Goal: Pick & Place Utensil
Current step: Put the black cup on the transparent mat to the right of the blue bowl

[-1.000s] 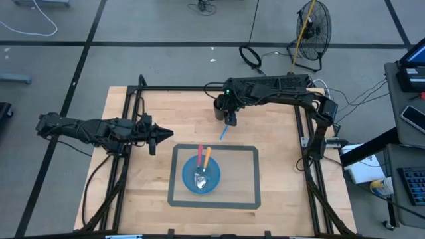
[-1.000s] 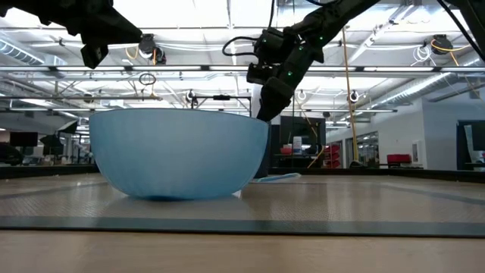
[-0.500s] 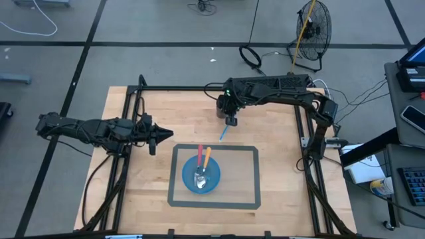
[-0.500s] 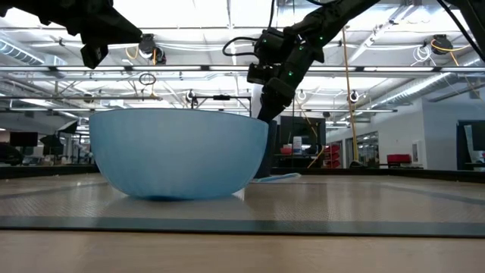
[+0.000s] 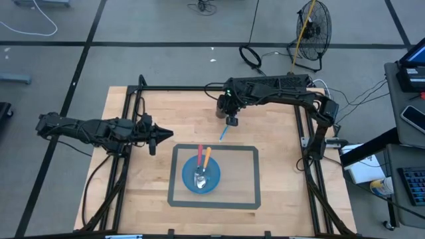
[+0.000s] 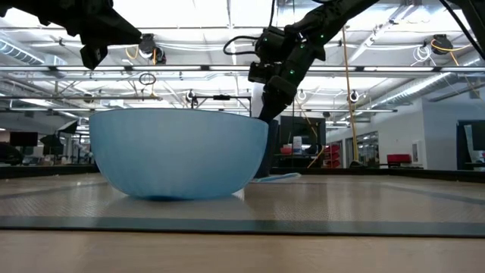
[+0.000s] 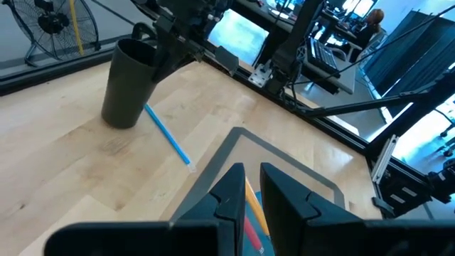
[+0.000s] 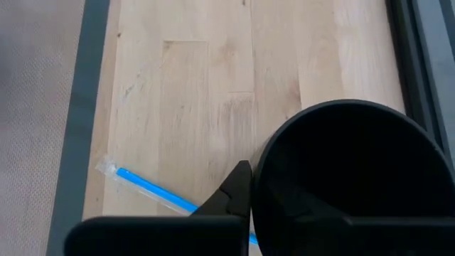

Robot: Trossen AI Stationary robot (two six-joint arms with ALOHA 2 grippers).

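High view: right end effector (image 5: 230,120) sits at upper centre of the frame, fingers clamped together on the rim of a dark cup (image 5: 222,109) standing upright on the worktop (image 5: 279,172). Right wrist view confirms it, one finger (image 8: 238,186) outside the cup wall, rim pinched. Blue straw (image 5: 224,133) in clear wrapper lies flat just below the cup, angled, near the grey-framed mat (image 5: 255,178) but outside it. Blue bowl (image 5: 200,176) in mid-mat, lower centre, w/ a pink-handled utensil (image 5: 200,157) & an orange-handled utensil (image 5: 207,157) leaning in it, heads down in the bowl. Left end effector (image 5: 166,136) hangs at centre left, well apart from the bowl, fingers nearly together w/ a slim gap, holding nothing.
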